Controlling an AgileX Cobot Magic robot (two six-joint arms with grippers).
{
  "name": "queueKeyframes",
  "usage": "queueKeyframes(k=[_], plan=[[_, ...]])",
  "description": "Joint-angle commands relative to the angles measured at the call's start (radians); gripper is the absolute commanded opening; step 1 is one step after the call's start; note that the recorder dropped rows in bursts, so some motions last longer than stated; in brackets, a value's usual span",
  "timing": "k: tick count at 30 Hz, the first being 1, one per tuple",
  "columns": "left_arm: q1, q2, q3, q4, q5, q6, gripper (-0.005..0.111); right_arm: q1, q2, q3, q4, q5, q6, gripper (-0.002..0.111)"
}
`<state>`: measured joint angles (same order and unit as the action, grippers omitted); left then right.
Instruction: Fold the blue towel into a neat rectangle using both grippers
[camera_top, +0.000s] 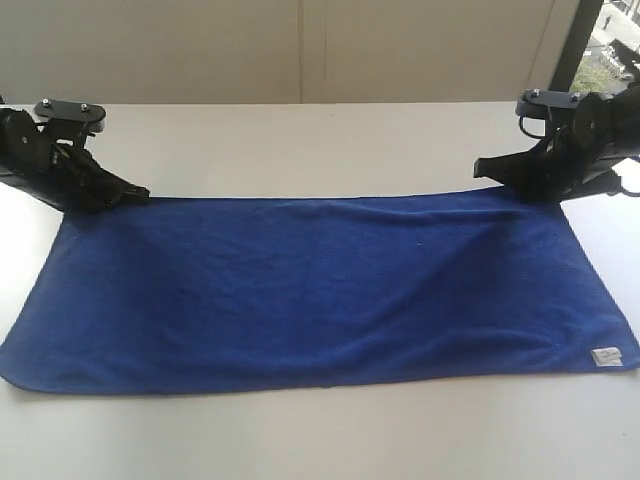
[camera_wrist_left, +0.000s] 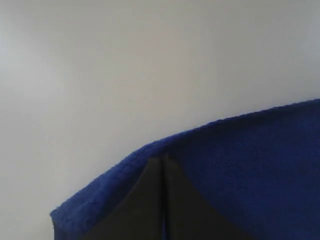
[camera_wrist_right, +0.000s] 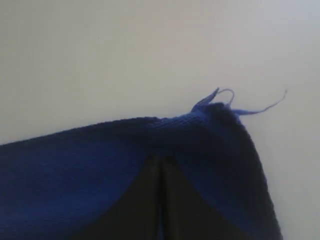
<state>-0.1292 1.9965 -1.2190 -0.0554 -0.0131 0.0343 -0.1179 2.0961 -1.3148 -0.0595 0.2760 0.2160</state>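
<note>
A: Entry one, main item?
B: Blue towel (camera_top: 310, 290). Deep royal-blue terry, long rectangle, spread open on the worktop (camera_top: 300, 140), long side running left to right across the exterior view. Takes up most of the middle of the surface. Shallow ripples across the cloth; near edge gently curved.
A: Markings?
B: Small white label (camera_top: 604, 356) at the near right corner. Loose threads (camera_wrist_right: 225, 95) sticking out at the far right corner, seen in the right wrist view.
A: Entry two?
B: Left hand (camera_top: 135, 193). Black, bulky, lying low at the far left corner of the towel. Fingers nearly together with a slight gap, pinching the cloth edge there. In the left wrist view, blue terry wrapping round the fingertips.
A: Entry three?
B: Right hand (camera_top: 487, 170). Same build, low at the far right corner. Fingers likewise clamped tight on the towel edge, cloth bunched slightly over the tips.
A: Fold state?
B: Not yet folded. Both near corners flat on the worktop, well apart from either hand.
A: Surroundings?
B: Pale worktop, plain light wall (camera_top: 200, 50) behind.
</note>
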Motion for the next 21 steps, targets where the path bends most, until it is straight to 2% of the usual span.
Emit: queueKeyframes(k=[1, 12, 21], plan=[[-0.002, 0.038, -0.006, -0.003, -0.069, -0.010, 0.000, 0.001, 0.025, -0.004, 0.000, -0.073, -0.012, 0.000], [-0.002, 0.108, -0.006, -0.003, -0.202, -0.001, 0.000, -0.030, 0.089, -0.013, 0.000, -0.124, -0.010, 0.000], [0.000, 0.140, -0.008, -0.003, -0.204, 0.013, 0.000, -0.054, 0.092, -0.013, 0.000, -0.158, -0.008, 0.000]])
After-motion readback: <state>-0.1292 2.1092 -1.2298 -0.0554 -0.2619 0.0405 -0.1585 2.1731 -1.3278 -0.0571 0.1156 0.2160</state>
